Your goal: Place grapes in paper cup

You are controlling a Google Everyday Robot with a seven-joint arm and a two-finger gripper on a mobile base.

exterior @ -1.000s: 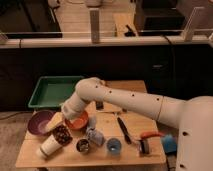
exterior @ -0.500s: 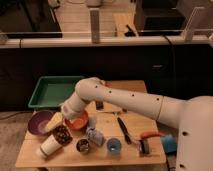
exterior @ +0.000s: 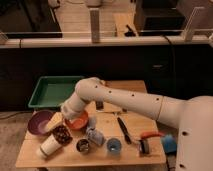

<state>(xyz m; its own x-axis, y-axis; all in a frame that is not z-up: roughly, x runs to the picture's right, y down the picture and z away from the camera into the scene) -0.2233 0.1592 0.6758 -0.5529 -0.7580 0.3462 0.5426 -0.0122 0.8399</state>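
Note:
The grapes (exterior: pixel 62 134), a dark maroon bunch, sit at the front left of the wooden table (exterior: pixel 130 152). They are right at the mouth of the white paper cup (exterior: pixel 49 147), which leans or lies with its mouth toward the upper right. My gripper (exterior: pixel 66 120) is at the end of the white arm, well above the table, over the left rim of the orange bowl. It does not touch the grapes.
A purple bowl (exterior: pixel 38 122), a pale yellow wedge (exterior: pixel 54 123) and an orange bowl (exterior: pixel 78 123) crowd the grapes. A steel cup (exterior: pixel 83 145), blue cup (exterior: pixel 114 145), grey-blue object (exterior: pixel 94 135), black tool (exterior: pixel 123 131), orange-handled brush (exterior: pixel 147 138); green tray (exterior: pixel 52 92) behind.

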